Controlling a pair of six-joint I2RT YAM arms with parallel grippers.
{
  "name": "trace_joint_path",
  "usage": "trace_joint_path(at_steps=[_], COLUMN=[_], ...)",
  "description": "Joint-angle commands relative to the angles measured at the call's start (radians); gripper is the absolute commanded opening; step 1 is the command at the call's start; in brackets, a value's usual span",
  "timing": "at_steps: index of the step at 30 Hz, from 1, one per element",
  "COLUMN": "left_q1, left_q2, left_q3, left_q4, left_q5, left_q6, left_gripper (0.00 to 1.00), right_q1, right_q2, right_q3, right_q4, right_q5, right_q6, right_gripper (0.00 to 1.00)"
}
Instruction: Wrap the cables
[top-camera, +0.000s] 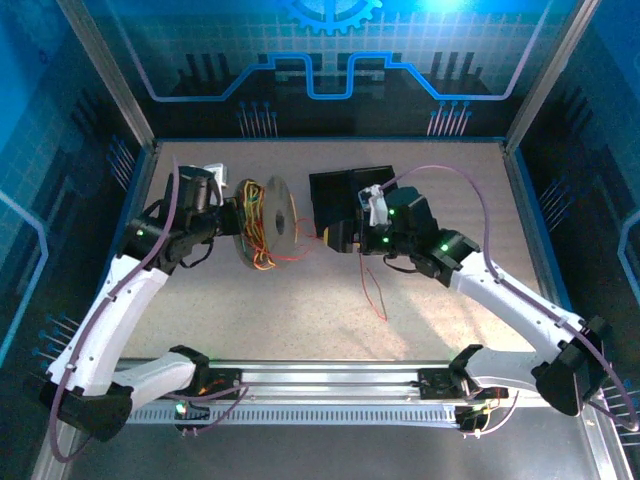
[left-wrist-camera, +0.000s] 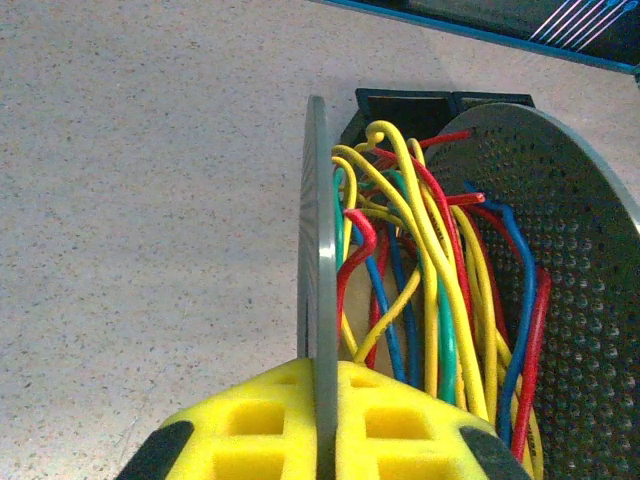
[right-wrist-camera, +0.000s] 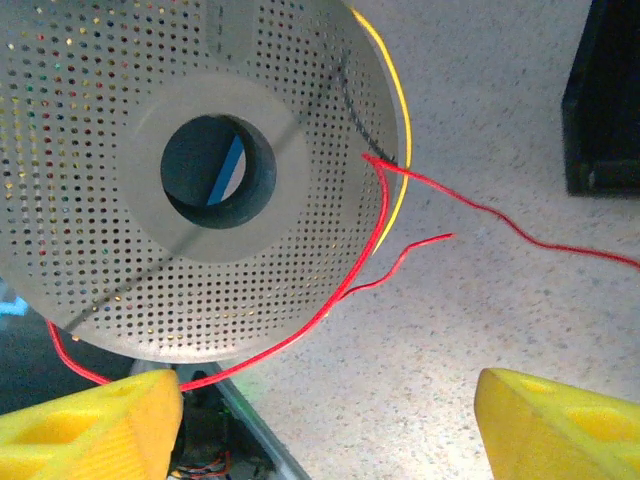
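The round spool (top-camera: 268, 222) is held on edge above the table's left centre, wound with loose cables (left-wrist-camera: 440, 290) in red, yellow, blue and green. My left gripper (left-wrist-camera: 320, 410) is shut on the rim of the spool's near grey flange (left-wrist-camera: 317, 250), its yellow pads pressed to both faces. One red cable (right-wrist-camera: 500, 215) leaves the perforated flange (right-wrist-camera: 110, 250) and runs off to the right across the table. A short red end (right-wrist-camera: 415, 248) curls free. My right gripper (right-wrist-camera: 325, 425) hangs open just right of the spool, with the perforated flange and red cable in front of its fingers. In the top view a red strand (top-camera: 376, 295) trails toward the front.
A black box (top-camera: 340, 190) sits behind the right gripper (top-camera: 343, 238), and its edge (right-wrist-camera: 605, 100) is close to the right finger. A metal rail (top-camera: 320, 385) runs along the front edge. Cage walls enclose the table.
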Motion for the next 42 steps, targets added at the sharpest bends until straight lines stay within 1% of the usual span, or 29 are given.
trace_joint_path(at_steps=[1,4,5,7,10,12,15,21,23,27,30,38,41,42], left_q1=[-0.005,-0.005,-0.005,-0.005,-0.005,-0.005,-0.005,-0.005,-0.005,-0.005,-0.006,-0.006,-0.008,-0.008], left_q2=[-0.042,-0.047,-0.052,-0.064,-0.079,-0.083,-0.09,-0.097,-0.103,-0.106,-0.103,-0.106,-0.108,-0.108], left_q3=[0.066,0.063,0.055,0.044,0.038,0.036,0.031,0.017,0.007,-0.003,-0.005,-0.024,-0.029,-0.029], left_q4=[0.116,0.123,0.13,0.15,0.168,0.175,0.185,0.229,0.255,0.292,0.302,0.334,0.338,0.34], left_q5=[0.053,0.068,0.075,0.087,0.111,0.129,0.159,0.215,0.239,0.276,0.284,0.299,0.3,0.299], left_q6=[-0.01,-0.002,-0.001,0.003,0.007,0.013,0.027,0.045,0.047,0.058,0.068,0.069,0.071,0.072], left_gripper=[0.0,0.0,0.0,0.0,0.0,0.0,0.0,0.0,0.0,0.0,0.0,0.0,0.0,0.0], right_q1=[-0.04,-0.061,-0.077,-0.119,-0.198,-0.24,-0.275,-0.279,-0.277,-0.274,-0.27,-0.254,-0.255,-0.253], right_q2=[-0.012,-0.015,-0.015,-0.013,-0.002,0.004,0.04,0.148,0.178,0.24,0.272,0.323,0.339,0.345], right_q3=[0.091,0.112,0.121,0.12,0.103,0.091,0.106,0.169,0.184,0.204,0.201,0.182,0.174,0.172], right_q4=[-0.185,-0.254,-0.276,-0.281,-0.26,-0.232,-0.23,-0.263,-0.273,-0.296,-0.293,-0.292,-0.286,-0.29], right_q5=[0.082,0.112,0.101,0.015,-0.111,-0.191,-0.265,-0.357,-0.368,-0.422,-0.455,-0.461,-0.462,-0.457], right_q6=[-0.17,-0.254,-0.273,-0.305,-0.301,-0.299,-0.305,-0.331,-0.345,-0.38,-0.389,-0.403,-0.403,-0.406], right_gripper=[0.77,0.77,0.79,0.78,0.74,0.73,0.73,0.68,0.67,0.63,0.59,0.53,0.48,0.48])
